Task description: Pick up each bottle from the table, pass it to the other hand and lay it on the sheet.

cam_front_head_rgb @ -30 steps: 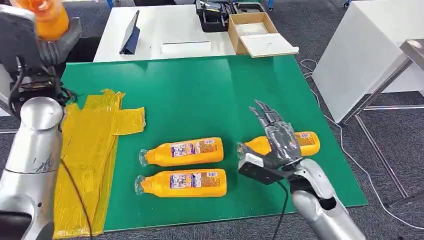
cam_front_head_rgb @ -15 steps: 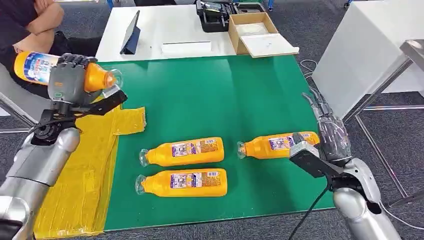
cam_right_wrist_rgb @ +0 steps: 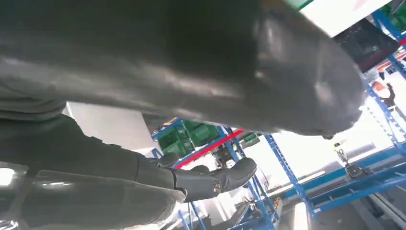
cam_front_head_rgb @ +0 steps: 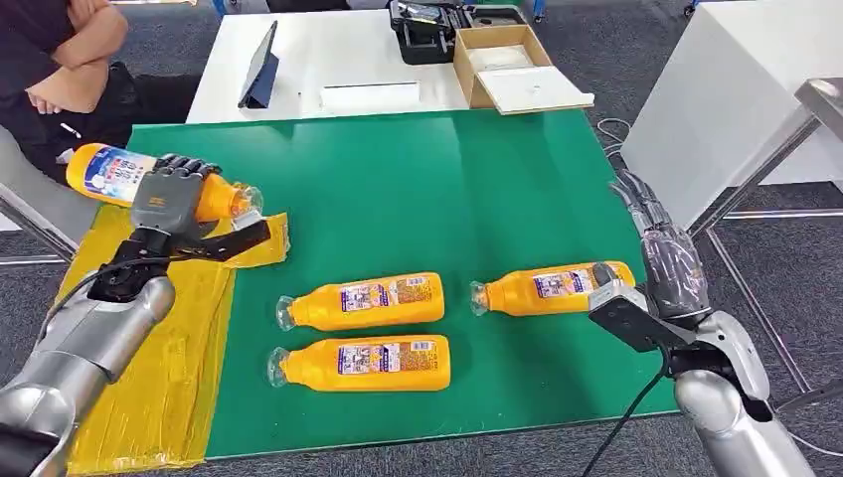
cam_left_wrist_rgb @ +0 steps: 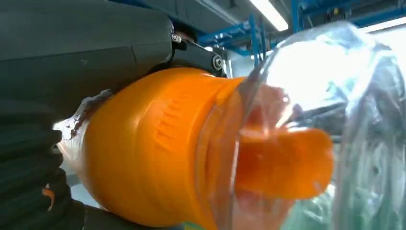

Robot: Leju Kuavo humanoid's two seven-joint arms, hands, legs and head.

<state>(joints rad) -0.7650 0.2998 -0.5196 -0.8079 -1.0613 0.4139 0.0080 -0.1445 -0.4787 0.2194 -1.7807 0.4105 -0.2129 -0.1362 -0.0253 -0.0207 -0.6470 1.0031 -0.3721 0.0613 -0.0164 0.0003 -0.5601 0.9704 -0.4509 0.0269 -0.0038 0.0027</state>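
My left hand (cam_front_head_rgb: 171, 202) grips an orange bottle (cam_front_head_rgb: 109, 175) with a clear cap, held nearly level well above the far end of the yellow sheet (cam_front_head_rgb: 169, 338). In the left wrist view the same orange bottle (cam_left_wrist_rgb: 158, 148) is close up, cap toward the camera. Three more orange bottles lie on the green table: one (cam_front_head_rgb: 368, 301) in the middle, one (cam_front_head_rgb: 363, 363) nearer me, one (cam_front_head_rgb: 552, 286) to the right. My right hand (cam_front_head_rgb: 668, 260) is open, fingers straight, beside the right bottle's base and off the table's right edge; its fingers (cam_right_wrist_rgb: 210, 182) show in the right wrist view.
The green mat (cam_front_head_rgb: 418, 189) covers the table. Behind it a white table holds a tablet (cam_front_head_rgb: 260, 68), a cardboard box (cam_front_head_rgb: 517, 65) and a black case (cam_front_head_rgb: 427, 25). A person (cam_front_head_rgb: 60, 60) sits at the far left. A white cabinet (cam_front_head_rgb: 726, 99) stands to the right.
My left hand has lowered the bottle toward the yellow sheet and tipped it nearly level. My right hand has drawn back from over the right bottle to the table's right edge.
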